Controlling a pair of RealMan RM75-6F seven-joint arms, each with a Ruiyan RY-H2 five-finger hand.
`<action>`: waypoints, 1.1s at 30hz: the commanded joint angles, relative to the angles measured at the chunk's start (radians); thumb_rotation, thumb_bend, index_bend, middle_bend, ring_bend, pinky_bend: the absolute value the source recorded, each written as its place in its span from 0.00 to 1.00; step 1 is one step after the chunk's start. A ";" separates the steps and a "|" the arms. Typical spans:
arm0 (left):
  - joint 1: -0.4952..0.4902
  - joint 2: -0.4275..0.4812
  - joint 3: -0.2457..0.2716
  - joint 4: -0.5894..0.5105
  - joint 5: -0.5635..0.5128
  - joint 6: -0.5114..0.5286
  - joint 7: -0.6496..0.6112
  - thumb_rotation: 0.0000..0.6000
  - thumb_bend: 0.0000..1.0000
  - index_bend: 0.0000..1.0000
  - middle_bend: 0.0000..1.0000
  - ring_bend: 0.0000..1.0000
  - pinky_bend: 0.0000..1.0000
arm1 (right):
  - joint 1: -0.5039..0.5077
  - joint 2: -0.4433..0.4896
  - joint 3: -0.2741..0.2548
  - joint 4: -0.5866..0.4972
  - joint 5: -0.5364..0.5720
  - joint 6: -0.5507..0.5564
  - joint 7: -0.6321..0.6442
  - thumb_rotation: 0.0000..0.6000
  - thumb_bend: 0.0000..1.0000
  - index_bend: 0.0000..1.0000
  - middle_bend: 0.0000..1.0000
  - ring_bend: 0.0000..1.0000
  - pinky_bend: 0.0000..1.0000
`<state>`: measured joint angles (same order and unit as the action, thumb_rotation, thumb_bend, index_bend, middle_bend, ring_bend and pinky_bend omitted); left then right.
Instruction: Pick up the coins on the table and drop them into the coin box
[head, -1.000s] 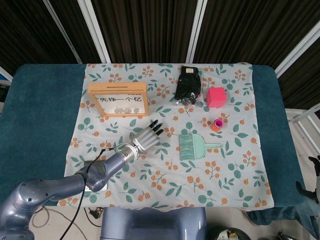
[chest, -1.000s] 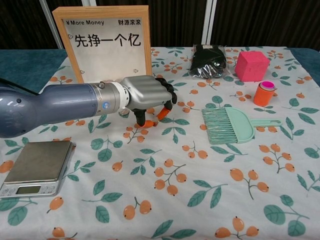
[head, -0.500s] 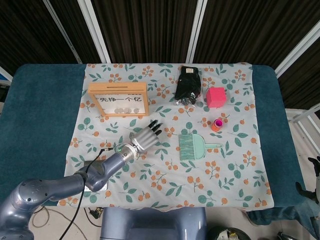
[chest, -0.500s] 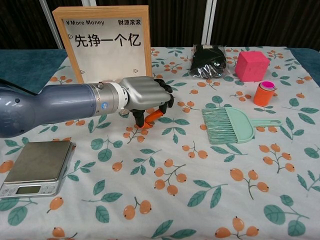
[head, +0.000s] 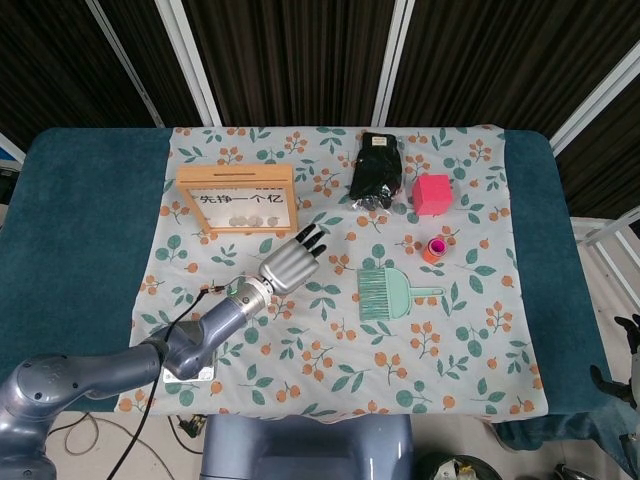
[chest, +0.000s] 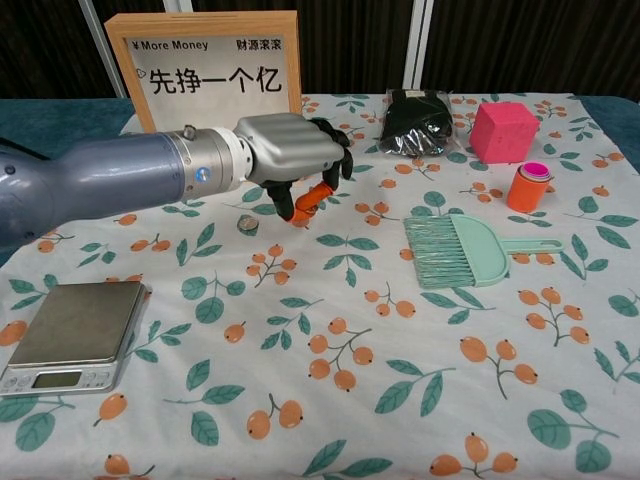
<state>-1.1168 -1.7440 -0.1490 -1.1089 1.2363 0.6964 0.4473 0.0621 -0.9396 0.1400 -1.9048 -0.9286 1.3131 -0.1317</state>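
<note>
Orange-tipped fingers (chest: 305, 203) of your left hand (chest: 288, 150) curl together before the coin box (chest: 210, 78), with a coin (chest: 245, 224) lying just to the left of them; whether they pinch anything, you cannot tell

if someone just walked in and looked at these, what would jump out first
Most likely the big grey left arm reaching in from the left, its left hand raised above the floral cloth, fingers curled, just in front of the wooden coin box with its bold Chinese lettering. Next, the bright pink cube at the far right, and the mint green brush lying flat right of centre.
</note>
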 joint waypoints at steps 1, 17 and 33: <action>0.005 0.031 -0.010 -0.030 0.008 0.017 -0.010 1.00 0.40 0.77 0.20 0.00 0.00 | 0.001 0.001 0.000 -0.001 0.003 -0.001 0.000 1.00 0.39 0.17 0.06 0.03 0.00; 0.030 0.245 -0.125 -0.233 0.070 0.173 -0.141 1.00 0.40 0.77 0.19 0.00 0.00 | 0.005 -0.003 -0.001 -0.003 0.015 0.004 -0.009 1.00 0.39 0.17 0.06 0.03 0.00; -0.058 0.387 -0.256 -0.286 -0.144 0.060 -0.104 1.00 0.38 0.75 0.17 0.00 0.00 | 0.005 -0.002 0.001 -0.010 0.031 0.012 -0.016 1.00 0.39 0.17 0.06 0.03 0.00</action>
<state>-1.1599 -1.3726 -0.3919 -1.4111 1.1390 0.7773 0.3186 0.0676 -0.9419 0.1411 -1.9146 -0.8973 1.3251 -0.1476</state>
